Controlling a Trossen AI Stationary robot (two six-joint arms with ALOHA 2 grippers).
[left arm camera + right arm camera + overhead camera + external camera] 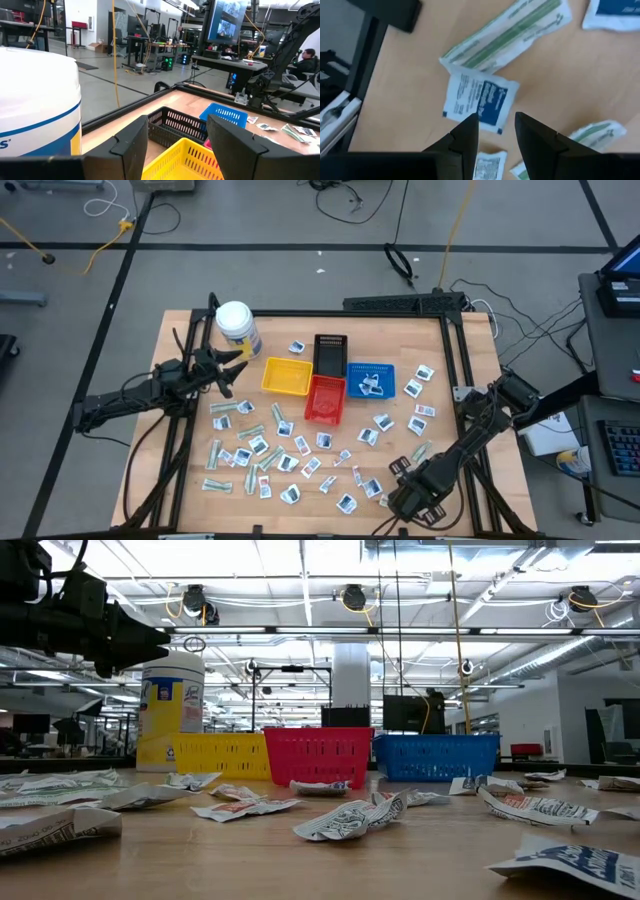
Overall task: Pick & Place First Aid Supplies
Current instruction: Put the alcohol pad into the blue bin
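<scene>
- Packets (290, 455): dozens lie flat and loose on the bench (450, 395), most of them on the near side of the red tray (325, 398); a smaller scatter lies right of the blue tray (371, 380), which already holds a couple of pale items.
- Right hand (496, 135): low over the near right part of the bench, well away from the red tray. Fingers apart with a narrow gap, nothing between them.
- Wrist view shows a white-and-blue packet (480, 97) directly past the fingertips, a green-striped wrapper (507, 32) touching its far edge.
- Left hand (177, 137): hangs beside the white jar (237, 325), left of the yellow tray (285, 376). Fingers apart, empty; looks to be waiting.
- Step, as judged: right arm lining up for a pick, no contact yet.
- Next move calls for: descend so the fingers straddle the white-and-blue packet, then close on an edge. It lies flat, so a pinch may slip or drag the neighbouring wrapper along.
- After that: carry to a tray. Which tray cannot be told.
</scene>
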